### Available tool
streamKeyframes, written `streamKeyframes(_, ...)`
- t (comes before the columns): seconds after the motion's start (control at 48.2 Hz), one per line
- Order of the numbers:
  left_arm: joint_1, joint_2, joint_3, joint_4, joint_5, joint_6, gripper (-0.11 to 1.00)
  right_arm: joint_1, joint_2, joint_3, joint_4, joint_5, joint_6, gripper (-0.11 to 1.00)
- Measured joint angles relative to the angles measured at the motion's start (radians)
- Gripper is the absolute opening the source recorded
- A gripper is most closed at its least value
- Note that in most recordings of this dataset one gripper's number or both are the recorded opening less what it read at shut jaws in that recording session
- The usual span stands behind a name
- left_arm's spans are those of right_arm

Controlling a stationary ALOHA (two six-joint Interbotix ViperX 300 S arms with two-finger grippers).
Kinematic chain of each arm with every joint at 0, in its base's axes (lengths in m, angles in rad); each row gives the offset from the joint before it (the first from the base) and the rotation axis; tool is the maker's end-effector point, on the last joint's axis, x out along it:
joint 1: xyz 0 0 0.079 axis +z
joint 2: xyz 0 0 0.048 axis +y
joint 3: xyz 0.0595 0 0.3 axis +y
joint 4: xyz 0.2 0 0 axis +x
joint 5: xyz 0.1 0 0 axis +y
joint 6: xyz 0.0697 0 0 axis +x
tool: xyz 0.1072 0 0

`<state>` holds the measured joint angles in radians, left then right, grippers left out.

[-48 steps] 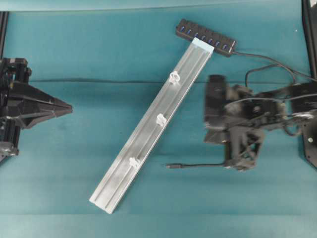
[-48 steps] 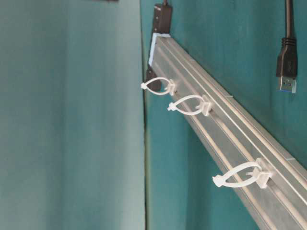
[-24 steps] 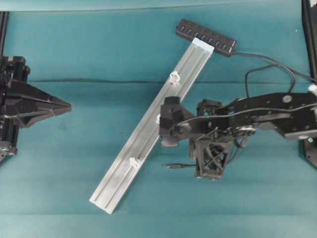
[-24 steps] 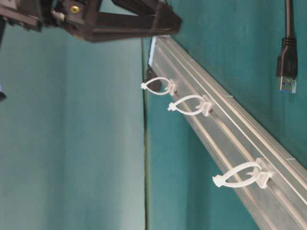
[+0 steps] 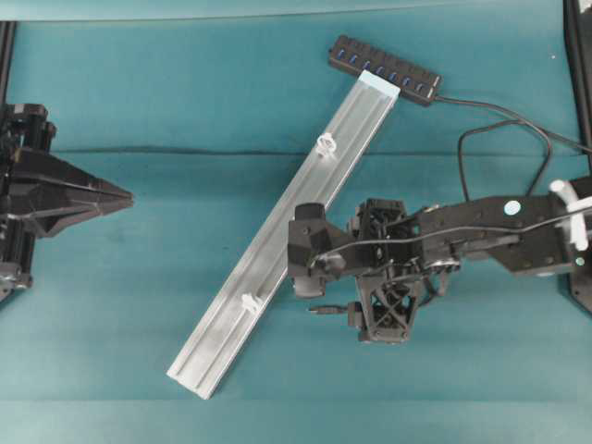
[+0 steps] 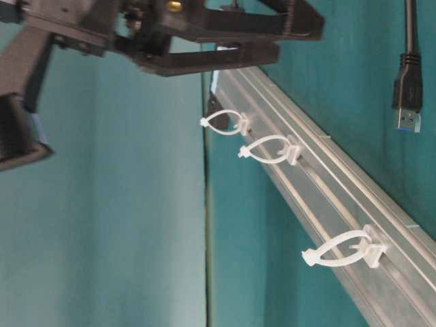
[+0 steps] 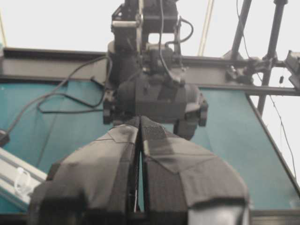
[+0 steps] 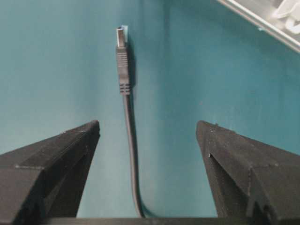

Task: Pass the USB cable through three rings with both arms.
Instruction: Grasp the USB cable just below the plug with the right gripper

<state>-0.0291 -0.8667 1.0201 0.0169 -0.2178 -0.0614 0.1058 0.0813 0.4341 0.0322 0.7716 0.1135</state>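
USB cable [image 8: 127, 117] lies on teal cloth between spread fingers of right gripper [image 8: 147, 133], untouched, plug pointing 12 o'clock; left gripper [image 5: 128, 197] clenched, empty.

left gripper [image 7: 139, 140] fingers [image 7: 98, 164] pressed together — right arm [image 7: 154, 93] opposite

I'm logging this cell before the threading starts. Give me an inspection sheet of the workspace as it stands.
Surface: teal cloth, one crease.
Job's things: silver rail lying diagonal; three white rings, none threaded; USB cable flat on the cloth.
Clutter: black hub at the rail's far end.
Grippers: right gripper open, fingers either side of the cable; left gripper shut, empty.
Cables: hub lead trailing right.
Surroundings: metal frame.
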Motion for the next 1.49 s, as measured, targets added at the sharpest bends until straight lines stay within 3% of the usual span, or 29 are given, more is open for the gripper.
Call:
streamKeyframes(0.622, 0.002, 0.025, 0.0, 0.002, 0.0, 0.0, -0.01, 0.043, 0.13, 0.043, -0.003, -0.135, 0.0, 0.88)
streamKeyframes(1.347, 0.0, 0.032, 0.0, 0.0, 0.0, -0.003, -0.01, 0.061, 0.15, 0.052, -0.009, -0.141, -0.002, 0.84)
streamKeyframes(1.492, 0.002, 0.035, 0.0, 0.002, 0.0, -0.003, -0.01, 0.061, 0.149, 0.052, -0.009, -0.143, -0.002, 0.78)
